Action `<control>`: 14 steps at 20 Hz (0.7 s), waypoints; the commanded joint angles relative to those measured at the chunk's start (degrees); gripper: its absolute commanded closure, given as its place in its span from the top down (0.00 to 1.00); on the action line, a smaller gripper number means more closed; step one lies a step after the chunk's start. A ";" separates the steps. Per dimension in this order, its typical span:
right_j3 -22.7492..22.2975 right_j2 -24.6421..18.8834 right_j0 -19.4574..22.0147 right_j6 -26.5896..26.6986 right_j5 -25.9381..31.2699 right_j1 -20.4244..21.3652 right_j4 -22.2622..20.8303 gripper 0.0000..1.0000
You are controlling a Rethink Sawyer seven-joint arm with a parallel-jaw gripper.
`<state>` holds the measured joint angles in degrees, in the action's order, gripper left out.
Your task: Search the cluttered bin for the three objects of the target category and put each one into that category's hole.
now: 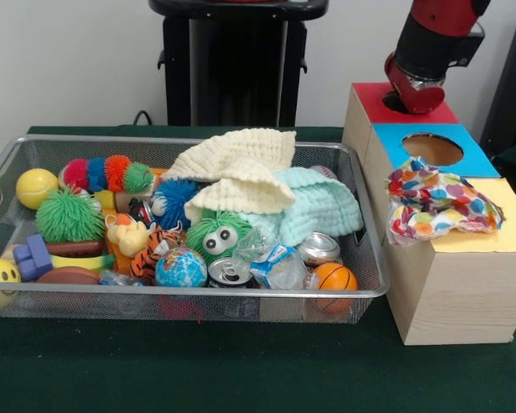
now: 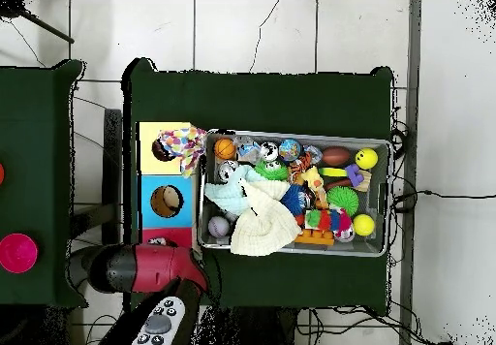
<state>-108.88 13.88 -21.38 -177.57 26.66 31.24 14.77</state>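
A polka-dot cloth (image 1: 439,206) (image 2: 184,145) lies bunched over the yellow section's hole on the wooden box (image 1: 464,292), part of it hanging down the side facing the bin. A cream knitted cloth (image 1: 236,168) (image 2: 262,227) and a mint cloth (image 1: 322,206) (image 2: 230,194) lie on top of the clutter in the wire bin (image 1: 181,294). The arm's end with my gripper (image 1: 413,95) sits right at the hole of the red section (image 1: 370,99); whether it holds anything is hidden. The blue section's hole (image 1: 433,149) (image 2: 167,202) shows uncovered.
The bin also holds a green fuzzy toy with eyes (image 1: 217,237), a globe ball (image 1: 181,268), drink cans (image 1: 230,274), a small basketball (image 1: 334,277), a yellow ball (image 1: 36,187) and a bead caterpillar (image 1: 107,174). The box stands close against the bin.
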 commanded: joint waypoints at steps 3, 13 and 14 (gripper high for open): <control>5.15 -8.48 0.63 -7.27 -13.08 -9.00 5.06 0.00; 0.52 0.05 0.71 -4.89 8.82 11.56 1.77 0.00; 0.52 0.47 1.47 -4.03 11.57 13.69 1.27 0.00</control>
<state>-109.53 14.17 -21.49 -177.56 28.65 35.24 15.08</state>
